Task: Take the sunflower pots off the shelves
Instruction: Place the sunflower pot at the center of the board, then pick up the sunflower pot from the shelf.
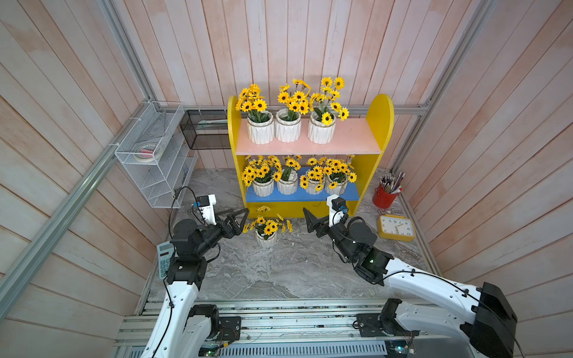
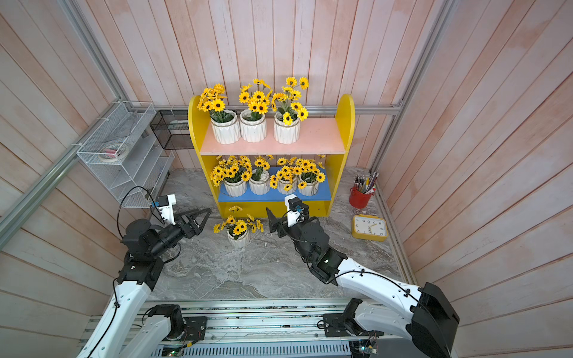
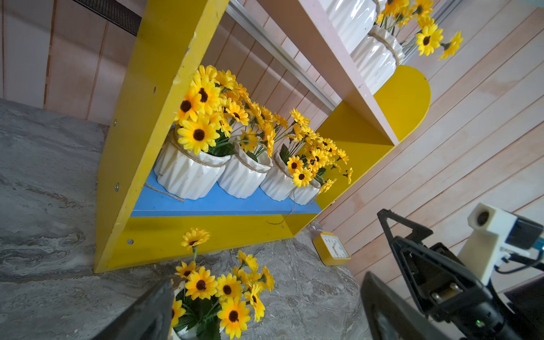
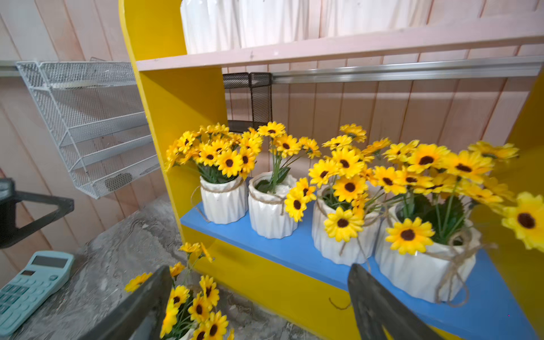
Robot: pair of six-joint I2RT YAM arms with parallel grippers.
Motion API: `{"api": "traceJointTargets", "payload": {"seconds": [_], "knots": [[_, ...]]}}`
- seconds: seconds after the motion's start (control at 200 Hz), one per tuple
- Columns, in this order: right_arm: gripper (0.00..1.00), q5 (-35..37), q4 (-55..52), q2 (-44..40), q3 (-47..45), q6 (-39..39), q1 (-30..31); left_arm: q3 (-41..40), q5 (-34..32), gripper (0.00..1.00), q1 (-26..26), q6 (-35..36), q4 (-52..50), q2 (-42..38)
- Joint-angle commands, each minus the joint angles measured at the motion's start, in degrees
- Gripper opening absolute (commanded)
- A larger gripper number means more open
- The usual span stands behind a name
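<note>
One sunflower pot (image 1: 266, 238) stands on the marble tabletop (image 1: 279, 272) just in front of the yellow shelf unit (image 1: 380, 117). It sits between the left gripper (image 1: 242, 221) and the right gripper (image 1: 308, 220), both spread wide and empty. Three more sit on the pink upper board (image 1: 353, 136), four on the blue lower board (image 1: 348, 194).

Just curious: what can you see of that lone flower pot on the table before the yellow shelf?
The lone sunflower pot is small, white, ribbed, ceramic-looking, holding yellow dark-centred artificial sunflowers with green leaves. It stands upright on the grey marbled tabletop before the shelf unit, between the open left gripper and right gripper; neither holds it.
</note>
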Motion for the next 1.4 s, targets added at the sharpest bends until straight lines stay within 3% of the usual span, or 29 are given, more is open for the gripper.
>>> {"api": "traceJointTargets", "payload": {"seconds": [0.0,0.24,0.455,0.565,0.755,0.89,1.08,1.395], "knots": [[0.92,-3.72,-5.72,1.53,4.91,0.63,-2.22,0.81,2.51,1.00,-0.46,-0.66,2.85,0.91],[0.90,-5.47,-9.81,2.31,12.17,-0.79,-6.70,11.45,-4.53,1.00,-9.52,3.14,-2.84,4.11],[0.89,-6.26,-10.71,0.23,15.00,-0.79,-10.24,14.78,2.09,1.00,-14.24,7.49,-1.38,8.11],[0.89,-6.53,-11.31,0.32,17.49,-1.30,-11.84,14.54,4.71,1.00,-14.35,9.18,1.29,8.79],[0.91,-11.20,-11.11,1.55,22.26,-0.72,-16.47,15.57,3.13,1.00,-14.32,9.88,5.25,8.14],[0.93,-13.56,-12.57,5.73,27.88,-0.46,-19.17,12.83,2.80,1.00,-14.27,8.35,9.07,8.07],[0.98,-16.88,-16.32,14.60,38.43,-5.81,-20.31,8.11,2.05,1.00,-13.00,3.50,12.88,7.78],[0.98,-20.94,-18.18,25.77,51.07,-7.27,-24.34,6.93,-10.55,1.00,-7.65,-0.66,9.11,7.07]]}}
